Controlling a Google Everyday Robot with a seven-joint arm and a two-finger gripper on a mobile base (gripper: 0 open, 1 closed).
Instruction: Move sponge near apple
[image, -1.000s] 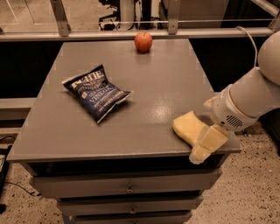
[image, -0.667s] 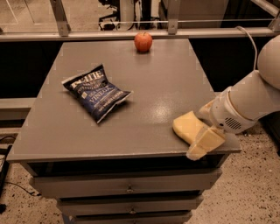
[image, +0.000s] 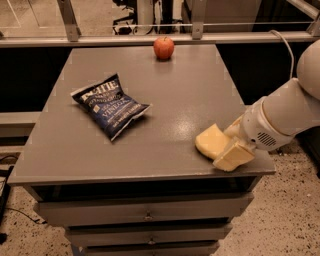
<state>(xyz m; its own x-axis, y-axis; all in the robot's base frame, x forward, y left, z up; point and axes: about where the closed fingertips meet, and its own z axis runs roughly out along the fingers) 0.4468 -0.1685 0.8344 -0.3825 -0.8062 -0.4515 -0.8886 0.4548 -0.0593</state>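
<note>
Grey tabletop (image: 190, 95) is filling your view. Your gripper (image: 231, 150) is sitting at the lower right of the frame, touching the sponge (image: 210, 141) by the table's front right corner; it is closing its grip. The apple (image: 163, 47) is resting at top centre, well apart, and a dark blue chip bag (image: 110, 105) is lying left of centre

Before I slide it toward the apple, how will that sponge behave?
The sponge looks like soft foam: probably light and squashy. Lying flat, it should slide, not roll. The gripper meets it by the front edge of the table, so it might fall off.
</note>
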